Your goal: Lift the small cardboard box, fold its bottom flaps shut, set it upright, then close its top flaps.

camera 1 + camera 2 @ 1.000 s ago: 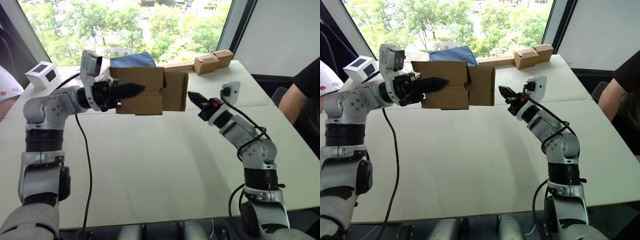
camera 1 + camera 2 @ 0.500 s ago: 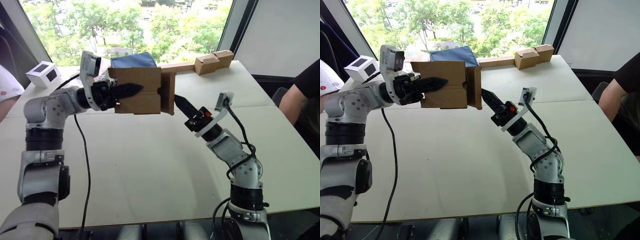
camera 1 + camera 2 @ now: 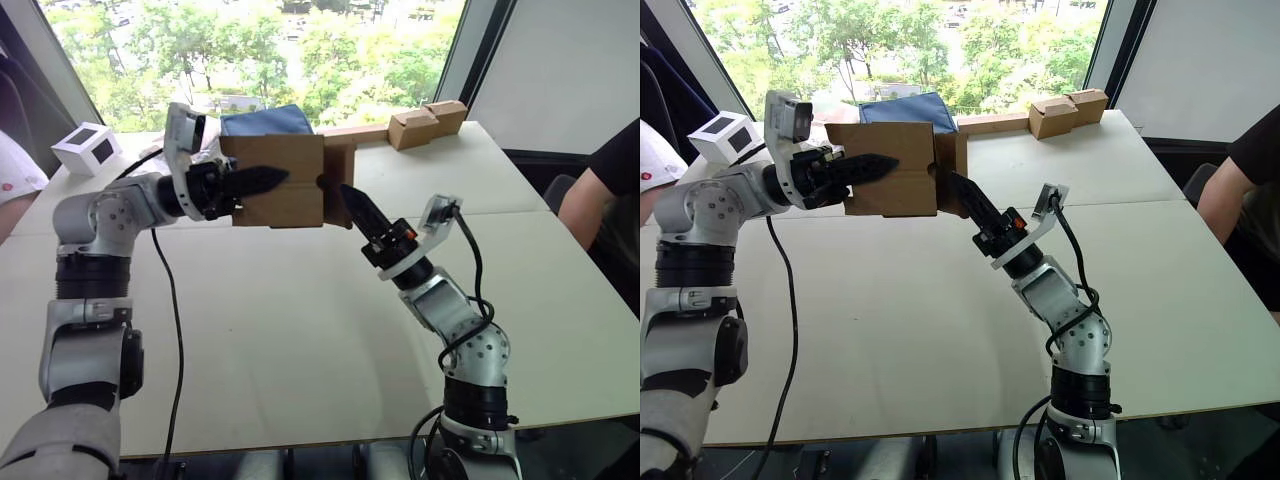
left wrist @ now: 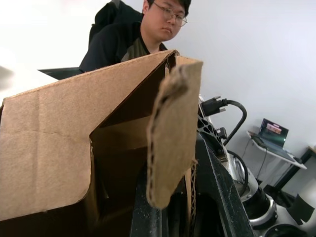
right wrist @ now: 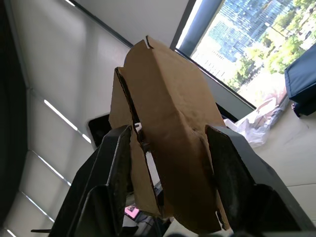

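Note:
The small cardboard box [image 3: 280, 170] hangs in the air on its side above the table's far half. My left gripper [image 3: 284, 178] is shut on its front wall, one black finger lying along the outside. At the box's right end the bottom flaps [image 3: 338, 172] are folded only partway in. My right gripper [image 3: 350, 196] reaches up from below and is open, its fingers [image 5: 114, 182] on either side of one flap [image 5: 173, 118]. The top flaps at the other end are hidden behind my left gripper.
Tan cardboard blocks on a long strip [image 3: 425, 122] lie at the table's far right. A white box with a dark window [image 3: 85, 148] stands far left, a blue cloth [image 3: 265, 119] behind the held box. A person [image 3: 612, 170] sits at the right edge. A cable [image 3: 176, 330] hangs from my left arm.
My right gripper moved left from clear of the box to its right end. The flap that stuck out sideways has swung only partway in toward that end. My left gripper has held the box still.

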